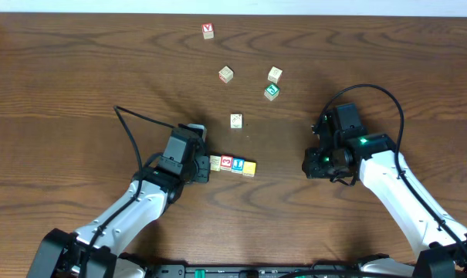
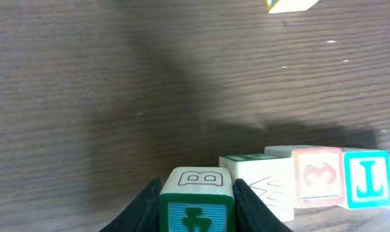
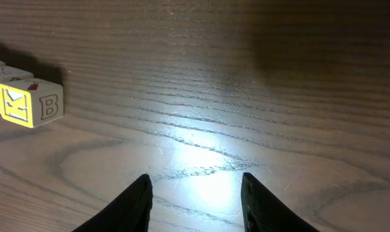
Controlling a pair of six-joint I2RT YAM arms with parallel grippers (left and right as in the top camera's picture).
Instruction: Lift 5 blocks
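At table (image 1: pixel 79 77) centre, left gripper (image 1: pixel 203 164) clamps the green block (image 2: pixel 196 216) ending a five-block row (image 1: pixel 233 164), apparently unlifted; right gripper (image 3: pixel 195 187), jaws spread and empty, stands well apart from the yellow end block (image 3: pixel 32 104). Lift not yet done.

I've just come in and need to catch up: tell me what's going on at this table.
Two robot arms are working on a row of five alphabet blocks. The left gripper is closed on the green block at one end. Beside it sit the cream block, the red "3" block, the blue block and the yellow block. The right gripper is open and empty, facing the yellow end across bare table. The row appears to rest there, not yet lifted.
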